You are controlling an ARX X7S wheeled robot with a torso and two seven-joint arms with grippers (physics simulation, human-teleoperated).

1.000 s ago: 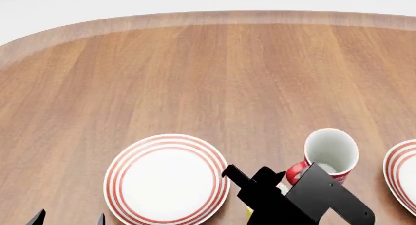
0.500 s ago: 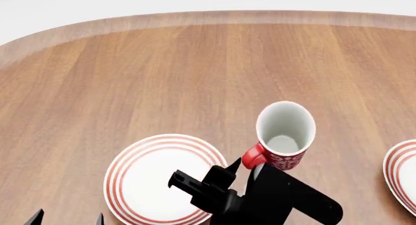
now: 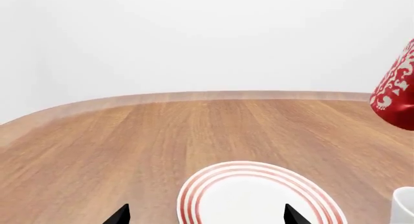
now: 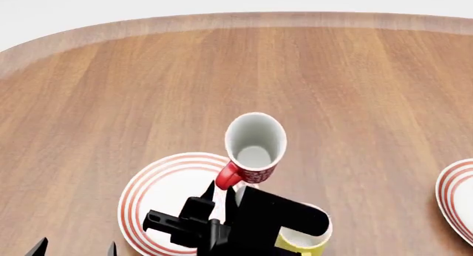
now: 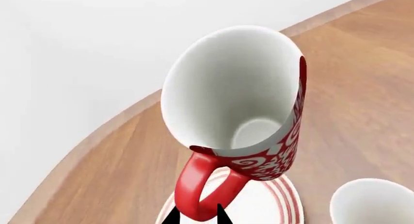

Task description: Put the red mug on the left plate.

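Note:
The red mug (image 4: 253, 148), with its white scroll pattern and white inside, hangs in the air over the right edge of the left plate (image 4: 159, 198), a white plate with red rings. My right gripper (image 4: 220, 194) is shut on the mug's red handle (image 5: 197, 190), its fingertips on either side of it (image 5: 196, 217). The mug's side shows in the left wrist view (image 3: 394, 90), above the plate (image 3: 259, 197). My left gripper (image 4: 74, 249) is open and empty at the near edge, with both tips left of the plate.
A yellow mug (image 4: 304, 239) stands under my right arm, right of the left plate. The rim of the yellow mug (image 5: 372, 200) shows in the right wrist view. A second ringed plate (image 4: 457, 203) lies at the right edge. The wooden table (image 4: 236, 73) stretches far back.
My right gripper has carried the red mug leftwards, from near the right plate to over the left plate's right edge. The yellow mug has come into view. The left gripper has not moved.

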